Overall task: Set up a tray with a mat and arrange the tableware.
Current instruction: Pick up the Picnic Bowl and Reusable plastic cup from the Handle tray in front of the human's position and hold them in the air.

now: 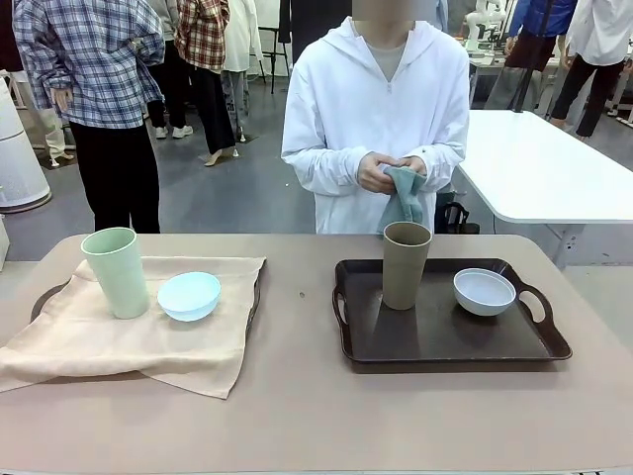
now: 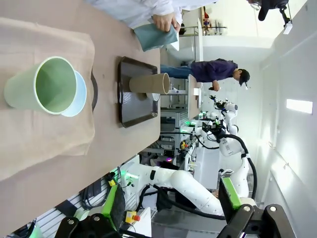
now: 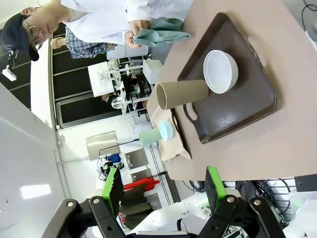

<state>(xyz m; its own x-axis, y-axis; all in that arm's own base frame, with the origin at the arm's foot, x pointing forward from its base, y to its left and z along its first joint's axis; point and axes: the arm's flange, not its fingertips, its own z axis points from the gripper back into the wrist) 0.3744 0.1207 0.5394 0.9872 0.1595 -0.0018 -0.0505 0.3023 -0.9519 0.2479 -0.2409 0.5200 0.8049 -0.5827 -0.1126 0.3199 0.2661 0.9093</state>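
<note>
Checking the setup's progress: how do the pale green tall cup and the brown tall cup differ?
The pale green tall cup stands on a beige cloth mat covering the left tray; the brown tall cup stands on the bare dark brown tray. The green cup has a light blue bowl beside it, the brown cup a white bowl. Both are handleless and upright.

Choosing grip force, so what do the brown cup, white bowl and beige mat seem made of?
Brown cup: matte, dull surface, likely plastic or fibre composite. White bowl: smooth, faint sheen, ceramic or melamine, unclear which. Beige mat: soft woven cloth, creased and draped over the left tray.
</note>
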